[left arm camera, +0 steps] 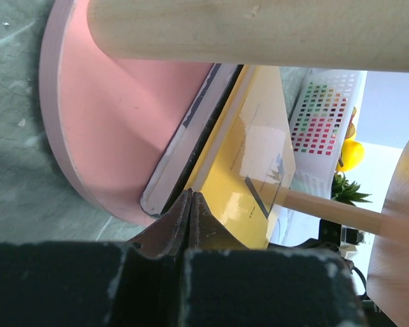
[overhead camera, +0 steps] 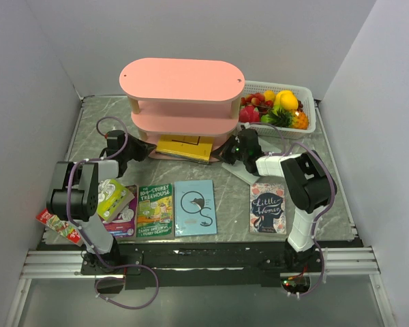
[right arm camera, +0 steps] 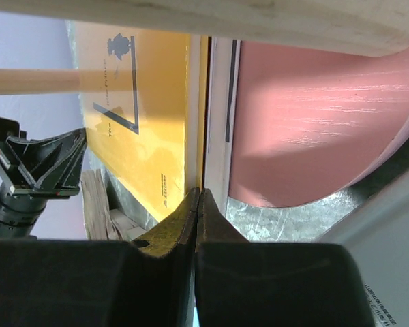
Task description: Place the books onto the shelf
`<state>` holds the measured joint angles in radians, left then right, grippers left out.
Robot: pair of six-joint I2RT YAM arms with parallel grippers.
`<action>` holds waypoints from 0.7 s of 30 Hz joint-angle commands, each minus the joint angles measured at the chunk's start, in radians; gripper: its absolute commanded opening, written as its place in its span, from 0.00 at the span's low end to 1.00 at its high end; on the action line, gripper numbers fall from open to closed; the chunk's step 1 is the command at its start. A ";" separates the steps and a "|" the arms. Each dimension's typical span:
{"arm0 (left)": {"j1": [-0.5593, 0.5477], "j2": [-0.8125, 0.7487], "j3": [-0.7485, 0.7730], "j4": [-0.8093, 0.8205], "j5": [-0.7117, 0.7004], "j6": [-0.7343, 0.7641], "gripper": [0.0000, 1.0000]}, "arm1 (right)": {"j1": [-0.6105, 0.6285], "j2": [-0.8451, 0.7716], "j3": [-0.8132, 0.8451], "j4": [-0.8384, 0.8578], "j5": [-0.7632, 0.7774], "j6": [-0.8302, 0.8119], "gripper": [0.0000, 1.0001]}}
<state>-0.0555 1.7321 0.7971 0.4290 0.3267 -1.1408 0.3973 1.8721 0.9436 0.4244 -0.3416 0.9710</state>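
The yellow book (overhead camera: 184, 146) lies flat on the bottom board of the pink shelf (overhead camera: 180, 78), with its near edge sticking out past the front of the board. It rests on a pale book (left arm camera: 184, 146), which lies directly on that board. The shelf stands at the middle of the surface's (overhead camera: 232, 197) far edge.

The left end effector (left arm camera: 191, 204) is clenched, with nothing visible between its fingers. Its tips sit at the left near corner of the two stacked books, right where their edges meet. The right end effector (right arm camera: 198, 204) is clenched the same way, and its tips touch the seam between the yellow and pale books at their right side. A pale wooden post (left arm camera: 327, 211) of the shelf crosses behind the yellow cover in both wrist views.

Other books lie flat along the near edge of the surface. A red book (overhead camera: 58, 227) is at the near left corner. Next to it a lime green book (overhead camera: 114, 197) lies on top of a purple book (overhead camera: 125, 219). Then come the "Treehouse" book (overhead camera: 155, 210) and, just beside it, the light blue book (overhead camera: 195, 208). The dark "Little Women" book (overhead camera: 268, 208) lies apart, toward the right.

A white basket (overhead camera: 312, 126) of fruit sits in the far right corner, just beside the shelf.
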 commanded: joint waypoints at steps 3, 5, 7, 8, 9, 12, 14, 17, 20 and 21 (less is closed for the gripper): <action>0.016 -0.029 0.025 -0.035 0.048 0.030 0.05 | 0.028 -0.053 0.009 0.008 -0.033 -0.014 0.00; 0.028 -0.043 0.027 -0.053 0.045 0.039 0.06 | 0.025 -0.053 0.011 0.005 -0.030 -0.014 0.00; 0.039 -0.049 0.030 -0.064 0.043 0.050 0.07 | 0.023 -0.054 0.011 -0.003 -0.030 -0.012 0.00; 0.049 -0.054 0.033 -0.071 0.044 0.053 0.08 | 0.020 -0.059 0.011 -0.006 -0.027 -0.014 0.00; 0.052 -0.055 0.036 -0.075 0.046 0.056 0.09 | 0.017 -0.063 0.008 -0.006 -0.025 -0.017 0.00; 0.054 -0.055 0.050 -0.081 0.060 0.064 0.10 | 0.008 -0.070 -0.002 -0.012 -0.020 -0.023 0.00; 0.054 -0.057 0.051 -0.079 0.067 0.065 0.10 | 0.003 -0.077 -0.006 -0.015 -0.020 -0.025 0.00; 0.054 -0.052 0.042 -0.052 0.084 0.050 0.08 | -0.006 -0.077 -0.008 -0.021 -0.025 -0.032 0.00; 0.054 -0.036 0.039 -0.022 0.110 0.038 0.06 | -0.008 -0.077 -0.002 -0.029 -0.025 -0.038 0.00; 0.054 -0.031 0.040 -0.019 0.113 0.036 0.06 | -0.006 -0.076 0.001 -0.030 -0.027 -0.038 0.00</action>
<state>-0.0025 1.7172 0.8143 0.3550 0.3935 -1.0966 0.3981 1.8439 0.9413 0.3927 -0.3614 0.9543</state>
